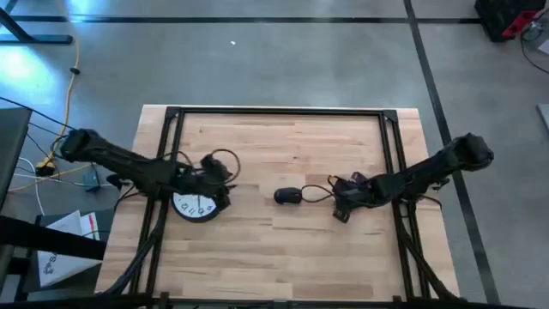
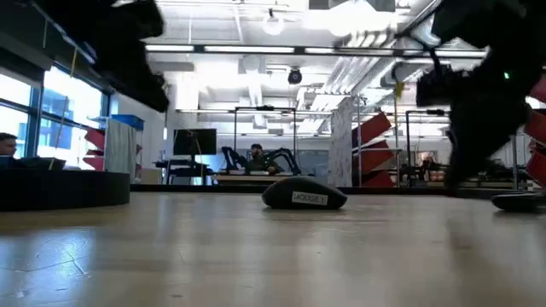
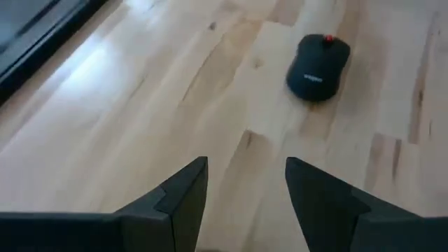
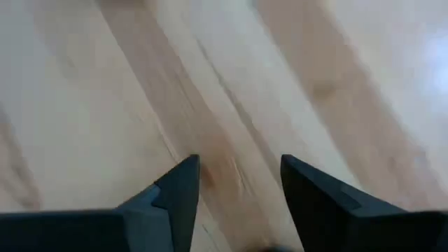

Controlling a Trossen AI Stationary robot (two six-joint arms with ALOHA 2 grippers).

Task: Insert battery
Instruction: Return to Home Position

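Two claws hang over the desk (image 1: 283, 266), each with its fingers spread and nothing held between them. A black mouse (image 1: 288, 196) with a red wheel lies flat near the desk's middle, between the claws and touched by neither. The left claw (image 3: 245, 171) is above a white-faced clock (image 1: 194, 208) on the desk's left part and points toward the mouse. The right claw (image 4: 238, 168) is over bare wood just right of the mouse.
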